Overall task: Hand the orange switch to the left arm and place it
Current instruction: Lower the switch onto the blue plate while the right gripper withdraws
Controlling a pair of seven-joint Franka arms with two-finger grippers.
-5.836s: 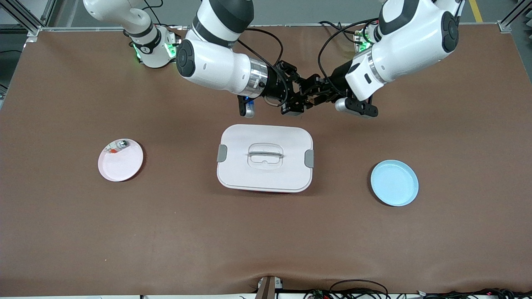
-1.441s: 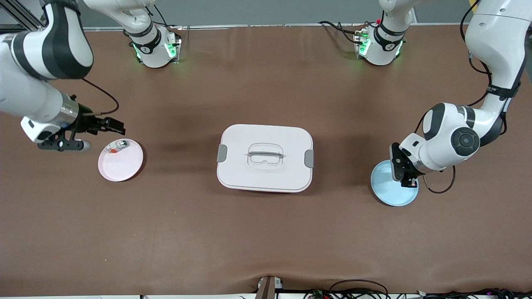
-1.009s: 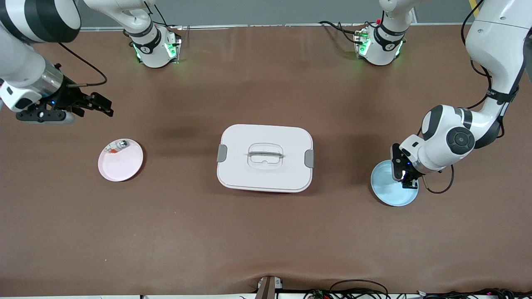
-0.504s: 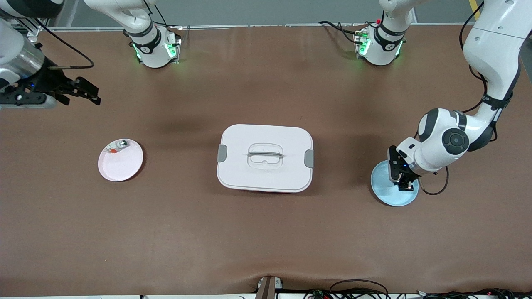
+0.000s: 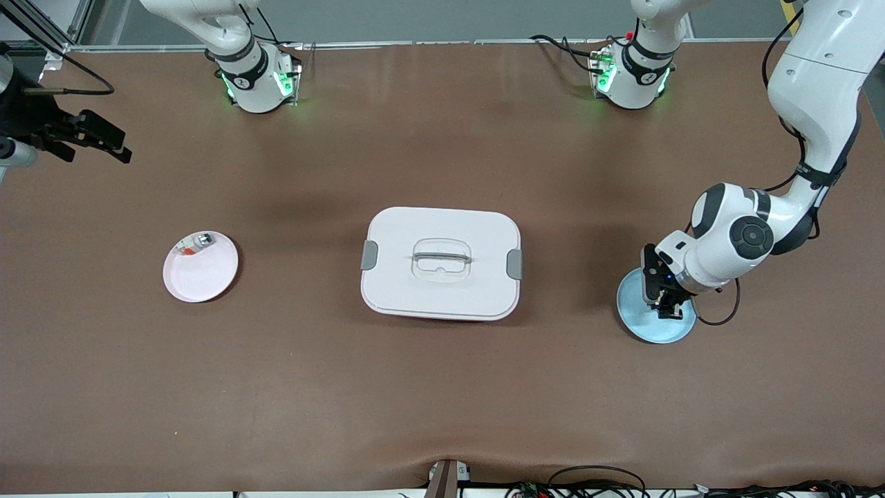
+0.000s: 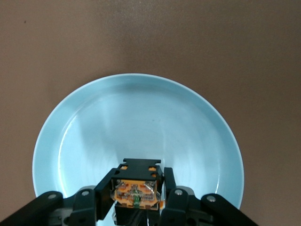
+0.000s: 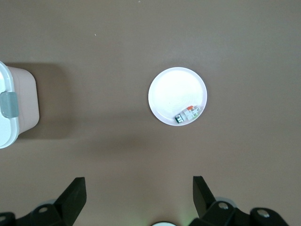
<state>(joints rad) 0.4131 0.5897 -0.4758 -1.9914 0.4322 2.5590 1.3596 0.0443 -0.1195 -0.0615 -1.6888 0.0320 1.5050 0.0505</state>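
Brown matting covers the whole table [image 5: 442,387], with my two bases along the edge farthest from the front camera. My left gripper [image 6: 137,207] hangs low over the blue plate [image 5: 639,321], which sits toward the left arm's end of the table. Its fingers [image 6: 106,193] are clamped on the orange switch [image 6: 136,193], a small black block with an orange, circuit-like face, held just above the plate's floor; whether it touches the plate I cannot tell. In the front view that gripper [image 5: 662,299] shows over the half of the plate closer to the left arm's end, and the switch itself is hidden under it.

My right gripper [image 5: 104,138] is up in the air over the bare matting near the corner at the right arm's end, close to the base edge. Its fingers [image 7: 75,195] stand wide apart and hold nothing.

Midway along the table sits the box [image 5: 441,263], white with grey side latches and a recessed lid handle, well apart from both grippers. Toward the right arm's end lies the pink plate [image 5: 200,273], carrying a small silver-and-red item [image 5: 197,243] at its rim on the side toward the bases.
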